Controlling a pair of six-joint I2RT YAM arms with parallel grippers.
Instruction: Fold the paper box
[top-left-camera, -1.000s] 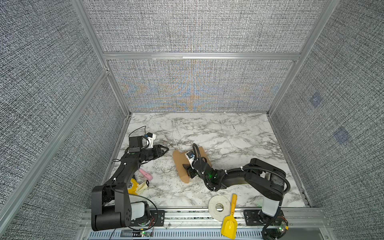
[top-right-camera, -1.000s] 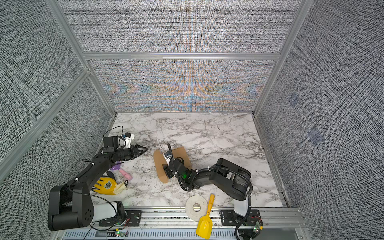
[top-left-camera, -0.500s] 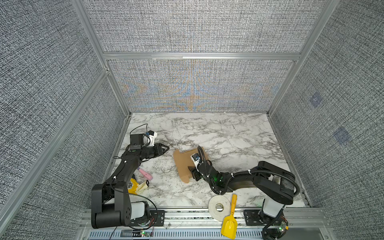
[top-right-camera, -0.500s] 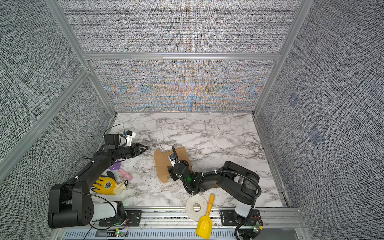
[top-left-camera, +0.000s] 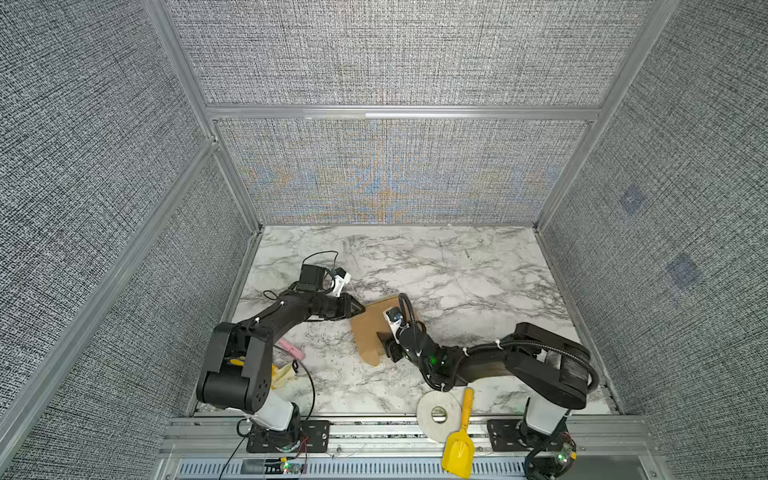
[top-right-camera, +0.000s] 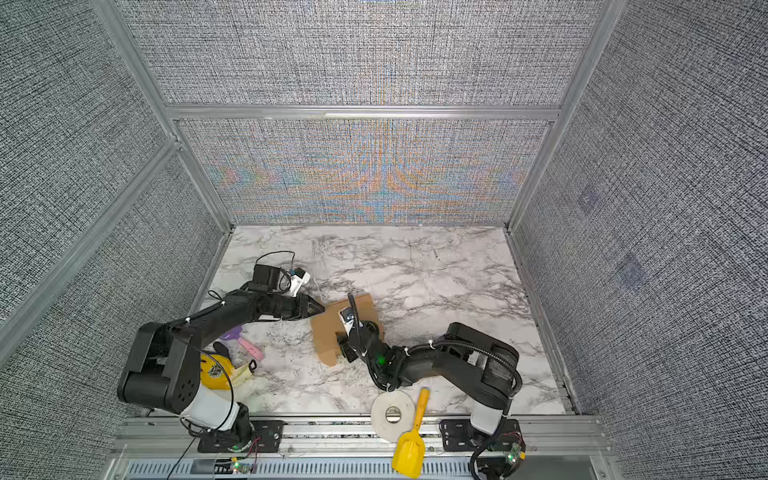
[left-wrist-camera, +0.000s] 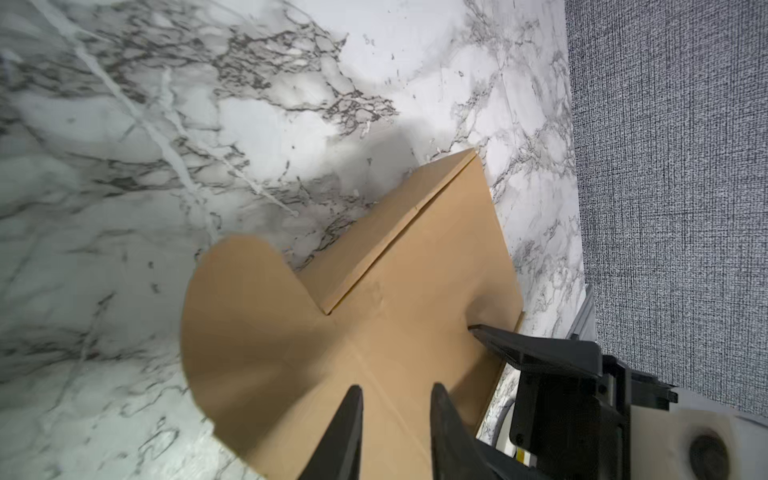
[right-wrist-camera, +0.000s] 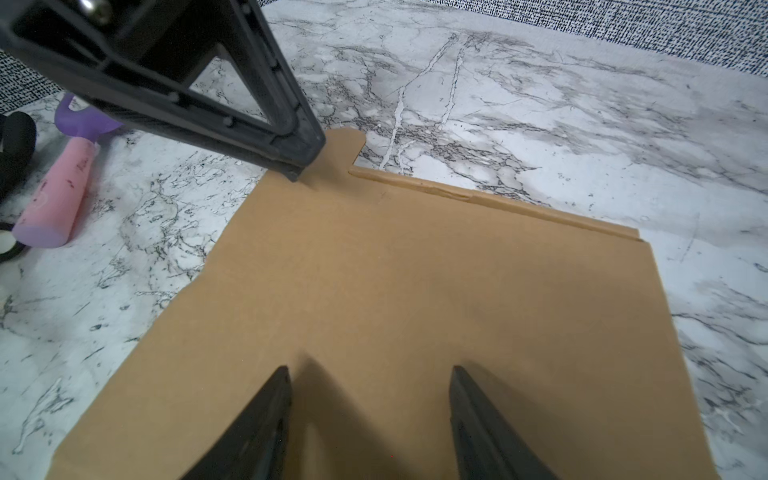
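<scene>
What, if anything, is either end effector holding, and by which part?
Nothing appears held. Left end effector: open, at a tab of the paper box. Right end effector: open, over its panel.

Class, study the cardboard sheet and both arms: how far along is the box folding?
Done: little. The cardboard box lies nearly flat on the table; only one edge strip looks creased. In hand: the left end effector hovers over a corner beside the tab, the right end effector hovers open over the middle. Left: raising the walls, closing the lid.

paper box (top-left-camera: 368, 332): plain brown | table (top-left-camera: 457, 270): white-grey marble | scoop (top-left-camera: 457, 453): yellow
</scene>
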